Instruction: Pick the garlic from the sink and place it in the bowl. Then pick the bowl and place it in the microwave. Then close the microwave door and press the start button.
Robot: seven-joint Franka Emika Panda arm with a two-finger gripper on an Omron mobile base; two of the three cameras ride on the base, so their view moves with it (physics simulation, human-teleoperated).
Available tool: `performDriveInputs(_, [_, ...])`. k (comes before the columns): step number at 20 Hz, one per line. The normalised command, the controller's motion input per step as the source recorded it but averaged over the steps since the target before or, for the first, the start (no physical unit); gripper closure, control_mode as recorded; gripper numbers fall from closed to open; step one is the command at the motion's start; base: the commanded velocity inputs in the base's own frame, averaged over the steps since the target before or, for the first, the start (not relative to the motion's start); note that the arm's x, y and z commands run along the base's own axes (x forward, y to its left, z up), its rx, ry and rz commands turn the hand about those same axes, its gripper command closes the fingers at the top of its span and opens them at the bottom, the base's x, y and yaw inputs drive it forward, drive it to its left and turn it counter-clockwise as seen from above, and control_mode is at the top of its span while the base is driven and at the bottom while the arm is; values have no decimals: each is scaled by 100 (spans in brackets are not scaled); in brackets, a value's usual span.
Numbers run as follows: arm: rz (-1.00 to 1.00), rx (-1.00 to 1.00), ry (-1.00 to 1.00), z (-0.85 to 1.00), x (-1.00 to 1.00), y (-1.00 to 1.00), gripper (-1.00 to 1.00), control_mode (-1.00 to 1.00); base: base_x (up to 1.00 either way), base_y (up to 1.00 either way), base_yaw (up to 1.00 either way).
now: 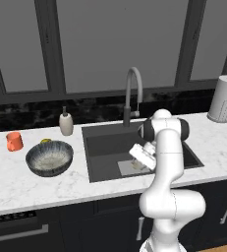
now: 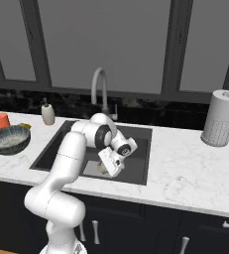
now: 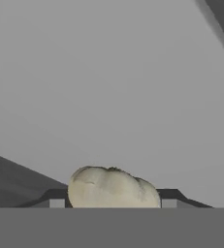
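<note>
The garlic (image 3: 113, 186), a pale lumpy bulb, sits between my gripper's (image 3: 113, 203) two fingertips, which press against its sides. Behind it lies the light grey drain plate (image 3: 113, 97). From the base views my gripper (image 1: 138, 164) (image 2: 106, 167) reaches down into the dark sink (image 1: 105, 142) (image 2: 136, 136), low over the drain plate, shut on the garlic. The bowl (image 1: 49, 157) (image 2: 9, 139), dark ribbed outside and speckled inside, stands empty on the counter left of the sink. The microwave and its door are out of view.
A curved grey faucet (image 1: 133, 93) (image 2: 100, 89) rises behind the sink. A soap bottle (image 1: 66, 123), an orange mug (image 1: 14, 141) and a yellow-green fruit (image 1: 45, 141) stand near the bowl. A paper towel roll (image 1: 224, 98) stands at the far right.
</note>
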Motion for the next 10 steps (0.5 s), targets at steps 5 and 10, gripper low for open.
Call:
performDriveInputs(5, [0, 0, 2, 65, -33, -17, 100, -100, 0, 0, 0])
performDriveInputs(10, [0, 0, -3, 100, -28, -26, 100, -100, 0, 0, 0])
